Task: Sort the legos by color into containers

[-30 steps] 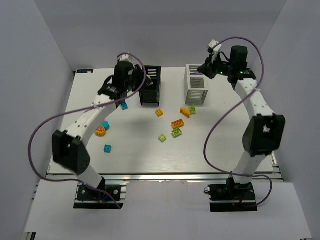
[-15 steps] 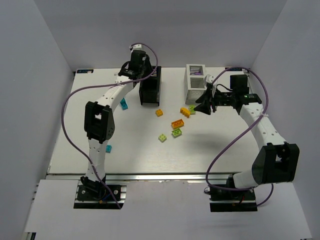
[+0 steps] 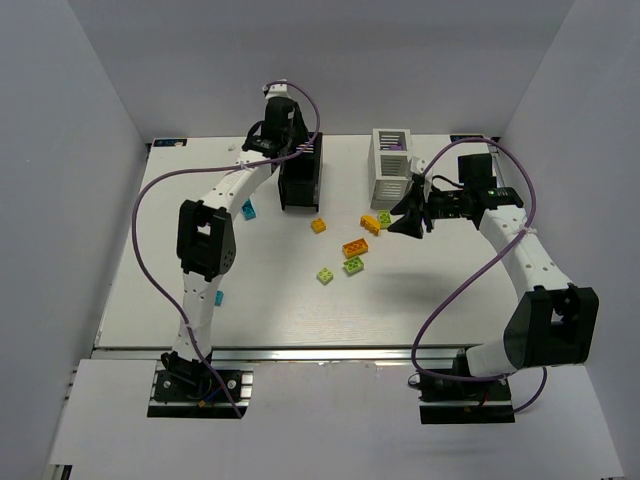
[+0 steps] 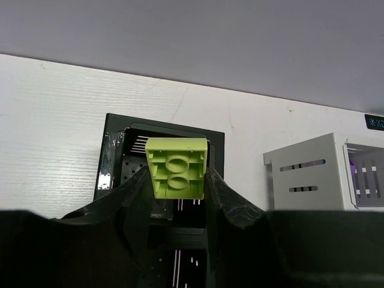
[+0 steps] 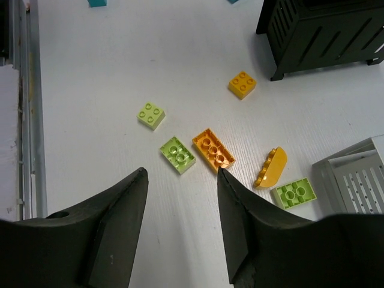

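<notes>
My left gripper (image 3: 289,150) is shut on a lime green lego (image 4: 176,161) and holds it over the open top of the black box (image 3: 300,190). The left wrist view shows the box rim (image 4: 168,128) just beyond the brick. My right gripper (image 3: 402,221) is open and empty above the loose legos, beside the white box (image 3: 391,168). Under its jaws (image 5: 180,174) lie a lime brick (image 5: 177,154) and an orange brick (image 5: 213,150). Nearby are a lime square (image 5: 151,115), an orange square (image 5: 242,84), a curved orange piece (image 5: 271,167) and a lime brick (image 5: 293,193).
Two cyan legos lie at the left, one near the black box (image 3: 247,209) and one nearer the front (image 3: 217,297). The white box (image 4: 306,171) stands right of the black one, with something purple inside. White walls enclose the table on three sides.
My left arm has moved lower over the black box with the lime brick. My right arm has come down from above the white box to over the loose legos.
</notes>
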`<state>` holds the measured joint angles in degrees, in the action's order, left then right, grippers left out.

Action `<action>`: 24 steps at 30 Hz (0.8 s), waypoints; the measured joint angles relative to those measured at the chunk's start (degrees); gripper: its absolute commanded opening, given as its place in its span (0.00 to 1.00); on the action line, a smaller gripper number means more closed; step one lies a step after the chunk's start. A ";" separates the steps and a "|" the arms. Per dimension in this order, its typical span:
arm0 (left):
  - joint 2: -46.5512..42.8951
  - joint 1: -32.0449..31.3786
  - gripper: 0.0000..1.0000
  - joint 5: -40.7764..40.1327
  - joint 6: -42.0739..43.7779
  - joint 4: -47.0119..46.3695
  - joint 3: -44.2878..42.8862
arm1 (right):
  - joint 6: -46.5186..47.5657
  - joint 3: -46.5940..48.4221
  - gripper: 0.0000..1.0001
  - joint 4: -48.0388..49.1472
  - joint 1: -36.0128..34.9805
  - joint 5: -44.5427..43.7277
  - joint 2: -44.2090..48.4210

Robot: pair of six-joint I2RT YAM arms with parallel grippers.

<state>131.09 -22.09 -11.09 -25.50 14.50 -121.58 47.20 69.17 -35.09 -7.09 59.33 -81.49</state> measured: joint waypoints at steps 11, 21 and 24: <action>2.78 0.02 0.71 -0.66 -0.55 0.79 -0.85 | 0.68 0.00 0.65 -1.22 0.00 -0.94 0.00; 1.97 0.02 0.79 -1.60 -1.29 0.55 -1.18 | -0.28 0.00 0.65 -1.22 0.00 -2.84 0.00; 0.44 0.02 0.57 -1.84 -1.62 1.75 -1.16 | -1.70 0.02 0.66 -1.07 -0.04 -4.33 0.00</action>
<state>131.52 -22.06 -12.93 -27.11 16.25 -122.74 45.50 69.19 -36.16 -7.14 55.00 -81.49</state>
